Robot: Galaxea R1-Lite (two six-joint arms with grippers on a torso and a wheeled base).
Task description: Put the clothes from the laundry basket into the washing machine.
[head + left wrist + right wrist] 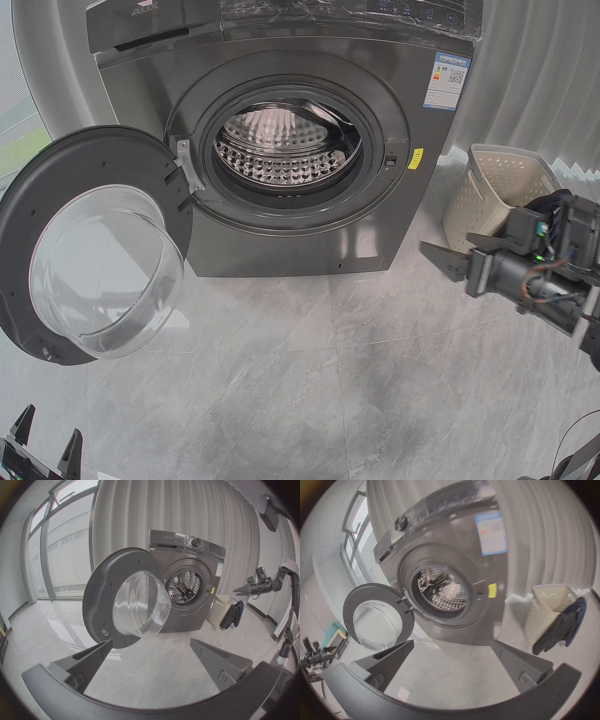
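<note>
The grey washing machine (400,94) stands with its round door (75,162) swung wide to the left, and its steel drum (284,147) holds no clothes. A beige laundry basket (487,187) sits on the floor to the machine's right. Dark blue clothes (562,627) hang over the basket's rim, as the left wrist view (232,614) also shows. My right gripper (465,250) hangs open and empty in the air beside the basket, pointing toward the machine. At the lower left my left gripper (49,435) is open and empty, high above the floor.
Pale curtains (537,75) hang behind the machine and basket. The open door (125,598) juts out over the floor on the left. Grey tiled floor (325,375) stretches between me and the machine. A large window (62,548) lies far to the left.
</note>
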